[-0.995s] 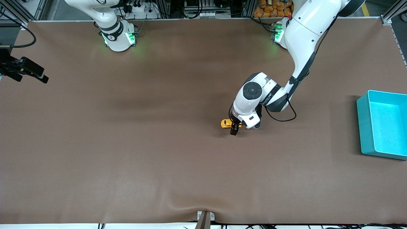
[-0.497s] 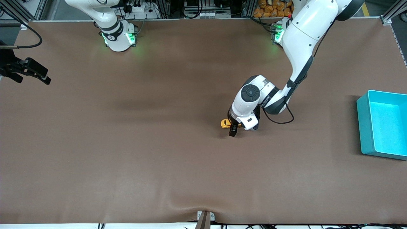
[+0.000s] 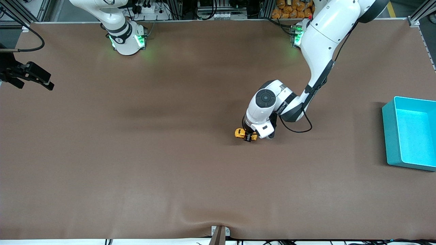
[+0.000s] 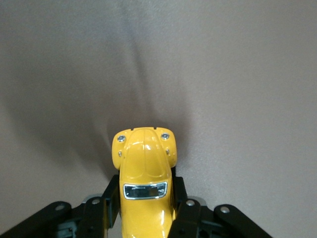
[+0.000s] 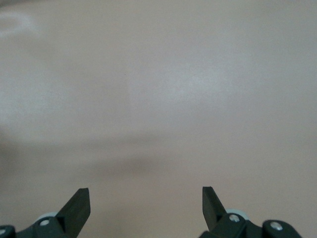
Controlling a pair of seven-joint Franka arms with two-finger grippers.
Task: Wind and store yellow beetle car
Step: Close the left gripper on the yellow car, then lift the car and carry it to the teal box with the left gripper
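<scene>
The yellow beetle car (image 3: 239, 133) sits on the brown table mat near the middle, toward the left arm's end. My left gripper (image 3: 250, 136) is low at the mat and shut on the car's rear half. In the left wrist view the car (image 4: 144, 168) lies between the black fingers (image 4: 111, 198), which press on both its sides, with its hood pointing away from the gripper (image 4: 145, 208). My right gripper (image 3: 32, 75) waits at the right arm's end of the table; in the right wrist view it (image 5: 146, 203) is open and empty over bare mat.
A teal bin (image 3: 391, 136) stands at the left arm's end of the table, open side up and nothing showing in it. A mount bracket (image 3: 219, 233) sits at the table edge nearest the front camera.
My left gripper's fingers have closed on the yellow car, and the wrist has come down slightly. The right arm has barely moved.
</scene>
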